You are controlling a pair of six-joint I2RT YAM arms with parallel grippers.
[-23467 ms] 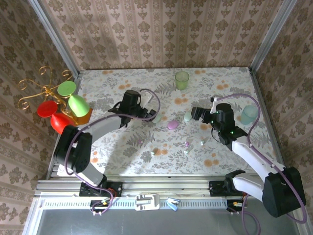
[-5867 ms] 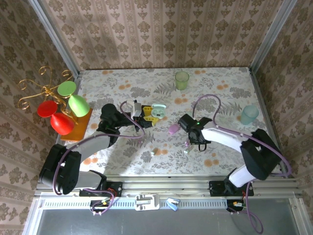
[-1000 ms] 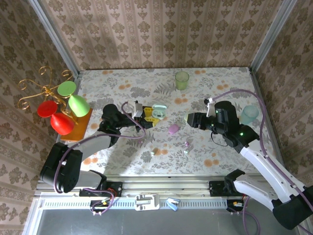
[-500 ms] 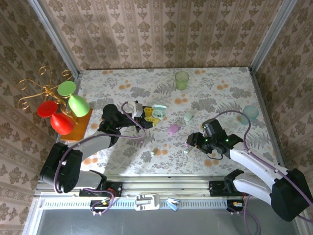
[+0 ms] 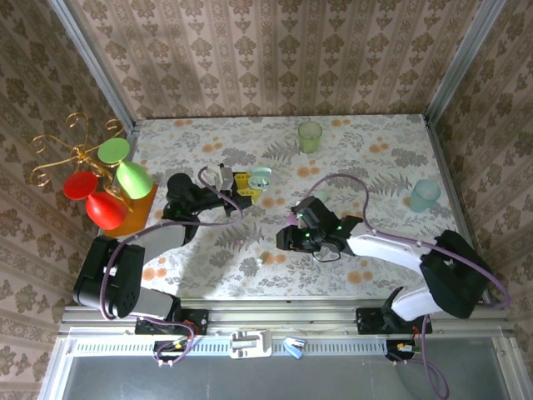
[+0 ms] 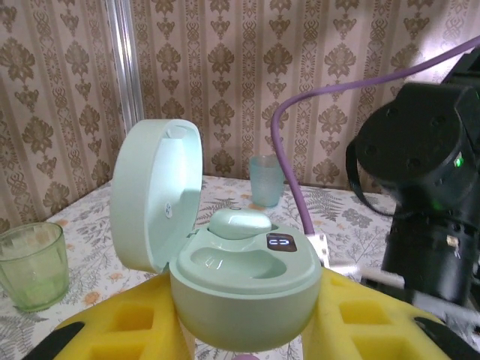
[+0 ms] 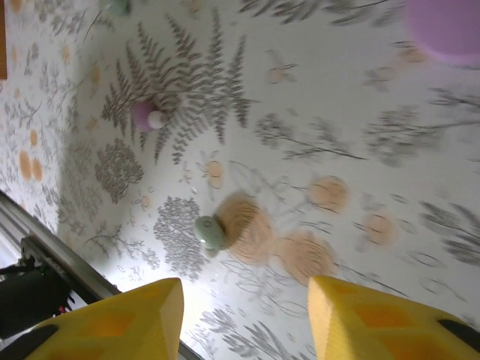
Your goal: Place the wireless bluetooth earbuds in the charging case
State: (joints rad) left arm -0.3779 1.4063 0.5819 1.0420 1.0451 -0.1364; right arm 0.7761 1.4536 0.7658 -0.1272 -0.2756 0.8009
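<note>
**Trainee:** Which step is shown here?

**Operator:** Collecting a bud for the case, I judge. My left gripper point(image 6: 244, 334) is clamped on the open mint-green pebble-shaped plastic charging case point(image 6: 247, 289), whose lid point(image 6: 154, 195) is swung back. One mint earbud point(image 6: 238, 223) sits in the far socket. The near socket point(image 6: 225, 262) is empty.

**Trainee:** And the other arm?

**Operator:** My right gripper point(image 7: 244, 315) hovers over the flower-printed tablecloth point(image 7: 337, 127). Its yellow fingers point(image 7: 112, 319) are apart, with nothing between them. A tiny loose mint-green plastic earbud point(image 7: 210, 231) lies just ahead of the gap, nearer one finger than the other. A pink-purple bud with a whitish tip point(image 7: 144, 116) lies farther off. The edge of a pale purple case point(image 7: 450, 26) shows at the far corner.

**Trainee:** How is the step done well?

**Operator:** I would first centre the gap on the mint bud, since it sits off-centre. Then I would descend until the pads straddle it and close gently, because so small and rounded a piece may squirt out sideways. I would grip across its narrow part, leaving the underside free to seat. My left arm should hold the case level, with the socket facing up.
</note>
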